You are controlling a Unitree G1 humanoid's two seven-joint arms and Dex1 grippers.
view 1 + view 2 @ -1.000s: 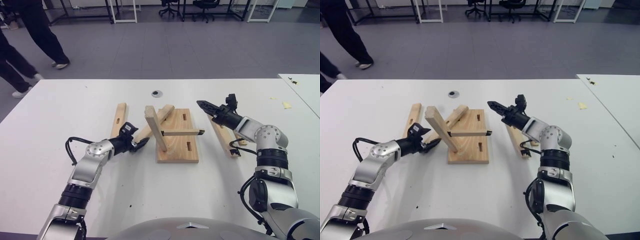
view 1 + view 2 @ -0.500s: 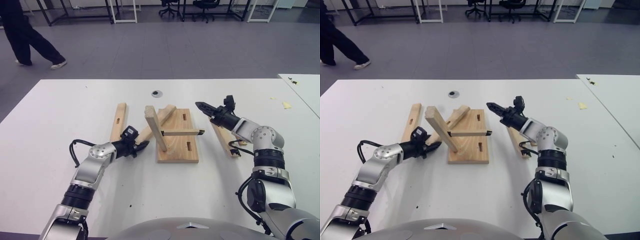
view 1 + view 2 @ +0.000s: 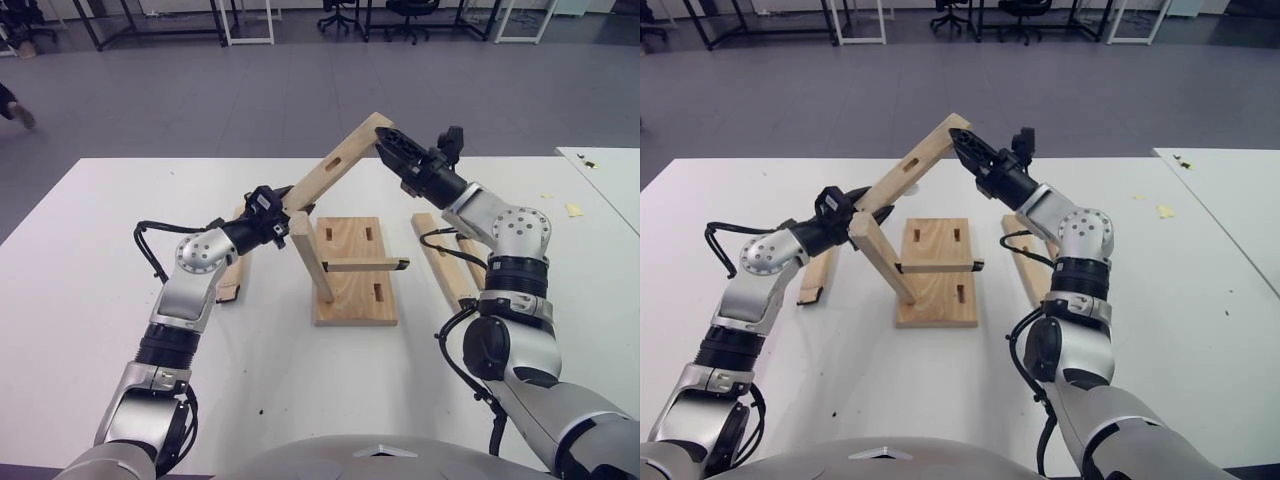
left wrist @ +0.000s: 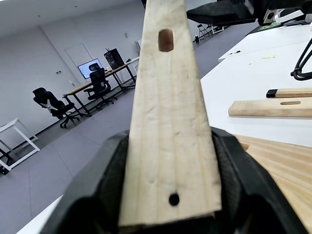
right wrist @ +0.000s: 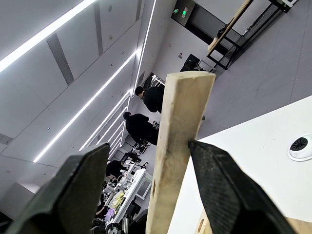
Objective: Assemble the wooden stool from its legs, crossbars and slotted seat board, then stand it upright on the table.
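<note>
A wooden leg hangs slanted over the table. My left gripper is shut on its lower end, both fingers pressing its sides. My right gripper is at the raised upper end, open, its fingers straddling the leg; one touches it and the other stands apart. Below, the slotted seat board lies flat. A second leg stands upright in the board with a crossbar stuck in its side.
Another leg lies on the table left of the board. Two more wooden pieces lie to the board's right, under my right arm. A second white table stands at the far right. The near half of the table is bare.
My left gripper has lifted the leg off the table beside the seat board and tilted it upward. My right gripper has risen from beside the board to the leg's upper end and opened.
</note>
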